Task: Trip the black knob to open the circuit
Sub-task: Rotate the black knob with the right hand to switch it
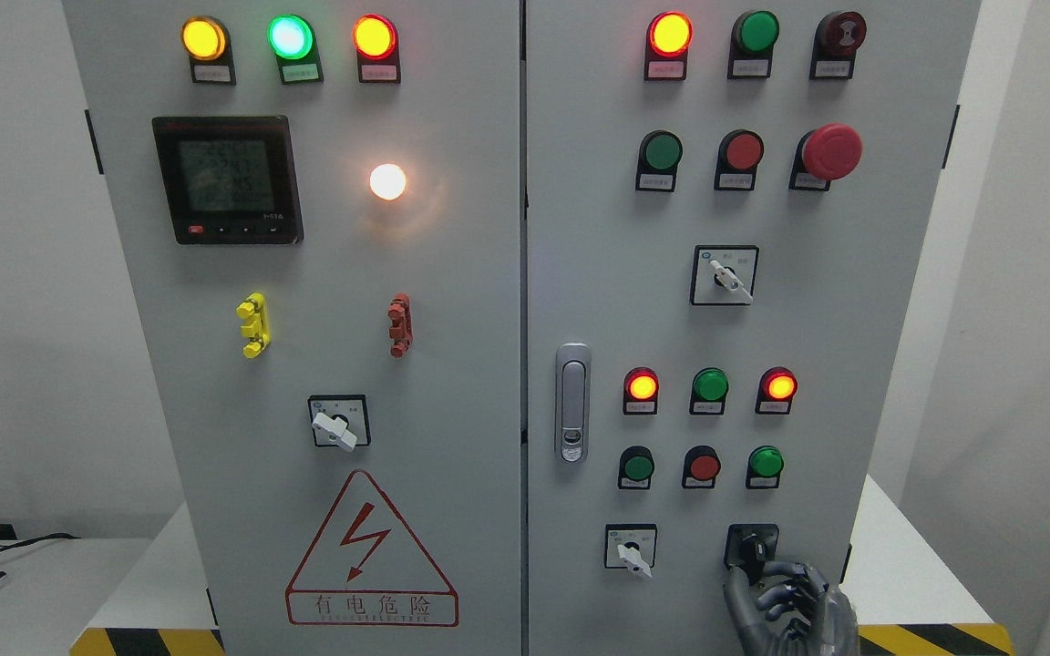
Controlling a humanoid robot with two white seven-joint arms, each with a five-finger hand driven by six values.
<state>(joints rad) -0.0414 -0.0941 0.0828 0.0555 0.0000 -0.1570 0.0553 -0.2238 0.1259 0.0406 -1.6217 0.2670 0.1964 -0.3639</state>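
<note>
The black knob point(752, 547) sits on a black square plate at the lower right of the grey cabinet's right door point(853, 319). Its short handle points down and slightly right. My right hand point(757, 576), grey with dark fingers, comes up from the bottom edge right of the middle. Thumb and curled fingers point(787, 572) close around the lower end of the knob's handle from below. The left hand does not show.
A white selector switch point(632, 553) sits just left of the knob. Above it are rows of red and green buttons and lamps point(710, 384). A red mushroom stop button point(831, 151) is upper right, and a door latch point(572, 401) stands near the centre seam.
</note>
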